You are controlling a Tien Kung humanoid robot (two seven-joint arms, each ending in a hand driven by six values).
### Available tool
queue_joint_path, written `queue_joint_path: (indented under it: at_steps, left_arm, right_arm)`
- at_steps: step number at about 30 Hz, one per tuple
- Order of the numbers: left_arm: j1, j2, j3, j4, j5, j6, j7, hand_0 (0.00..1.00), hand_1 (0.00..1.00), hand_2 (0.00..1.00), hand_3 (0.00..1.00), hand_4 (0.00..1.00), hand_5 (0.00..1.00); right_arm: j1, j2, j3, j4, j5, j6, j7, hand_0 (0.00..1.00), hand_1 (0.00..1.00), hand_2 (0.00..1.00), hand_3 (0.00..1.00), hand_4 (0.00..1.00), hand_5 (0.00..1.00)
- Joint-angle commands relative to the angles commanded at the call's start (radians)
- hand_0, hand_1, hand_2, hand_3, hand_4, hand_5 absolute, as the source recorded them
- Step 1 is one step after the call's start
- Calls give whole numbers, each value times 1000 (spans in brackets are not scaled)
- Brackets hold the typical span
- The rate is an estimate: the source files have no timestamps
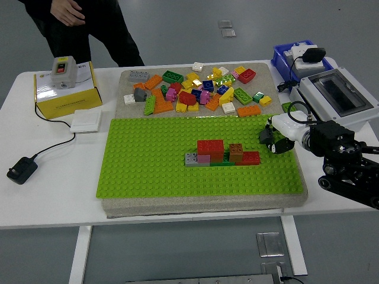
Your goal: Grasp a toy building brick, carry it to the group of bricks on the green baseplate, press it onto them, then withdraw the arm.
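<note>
Right hand (277, 137) over green baseplate (148, 168) edge, finger state unclear (no legible writing), beside brick group (222, 154)

A brick group (222, 154) sits mid-baseplate (148, 171), loose bricks (195, 89) behind it, the right hand (277, 137) at its right edge.

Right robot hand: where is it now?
Head view: the right robot hand hovers over the green baseplate's right edge, just right of the brick group, below the loose brick pile.
</note>
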Motion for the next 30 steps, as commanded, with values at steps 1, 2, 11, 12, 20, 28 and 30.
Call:
queue_joint_path:
  at_steps: [1, 2, 11, 12, 20, 28, 30]
  left_arm:
    - [0, 0, 0, 0, 0, 0, -1, 730, 707, 687, 778, 315, 581]
    - [0, 0, 0, 0, 0, 0, -1, 730, 707, 687, 778, 315, 581]
    - [-2, 1, 2, 0, -1, 2, -6, 730, 705, 687, 780, 313, 584]
    - [-3, 1, 3, 0, -1, 2, -7, 730, 705, 687, 780, 313, 584]
    - [-2, 1, 5, 0, -4, 4, -10, 728, 705, 687, 784, 313, 590]
    - [-2, 1, 10, 0, -14, 8, -17, 729, 704, 684, 786, 314, 599]
    - [-1, 0, 11, 0, -15, 9, -18, 729, 704, 684, 786, 314, 599]
  right_arm:
    - [0, 0, 0, 0, 1, -1, 0, 87, 179, 680, 707, 645, 398]
    - [0, 0, 0, -1, 1, -2, 1, 87, 179, 680, 707, 645, 398]
    - [-2, 2, -2, -6, 4, -13, 5, 86, 176, 675, 698, 642, 405]
    - [-2, 2, -3, -7, 4, -14, 5, 86, 176, 675, 698, 642, 405]
    - [-2, 2, -7, -6, 5, -20, 8, 75, 171, 660, 689, 640, 422]
    - [-2, 1, -14, -9, 5, -33, 6, 72, 167, 649, 665, 630, 430]
    - [-3, 1, -16, -9, 5, -37, 6, 72, 167, 649, 665, 630, 430]
